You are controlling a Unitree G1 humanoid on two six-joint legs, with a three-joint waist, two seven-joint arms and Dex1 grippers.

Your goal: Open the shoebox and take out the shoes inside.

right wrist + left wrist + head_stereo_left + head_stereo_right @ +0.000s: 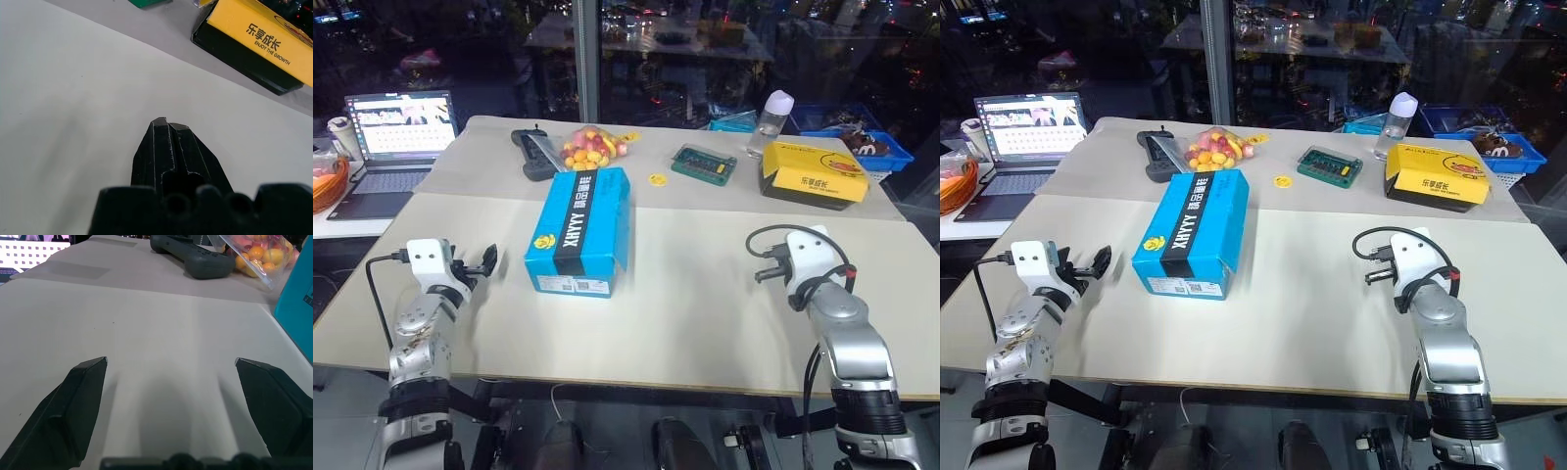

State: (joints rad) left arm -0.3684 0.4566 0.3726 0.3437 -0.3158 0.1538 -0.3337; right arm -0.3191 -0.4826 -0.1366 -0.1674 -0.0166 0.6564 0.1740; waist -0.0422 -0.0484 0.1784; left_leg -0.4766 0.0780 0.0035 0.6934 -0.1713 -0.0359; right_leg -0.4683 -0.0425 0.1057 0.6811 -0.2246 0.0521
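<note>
Blue shoebox sits closed; my left hand gapes wide, right hand pinched empty. I am in no danger of shoving the box off the table.

Beige table: closed shoebox mid-left; behind it black controller, fruit bag, green board, yellow box.

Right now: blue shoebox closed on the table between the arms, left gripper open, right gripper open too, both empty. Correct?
Not quite. The right gripper is shut, its two black fingers pressed together over bare table in the right wrist view. The rest holds: the shoebox sits closed between the arms, the left gripper is open, and neither holds anything.
</note>
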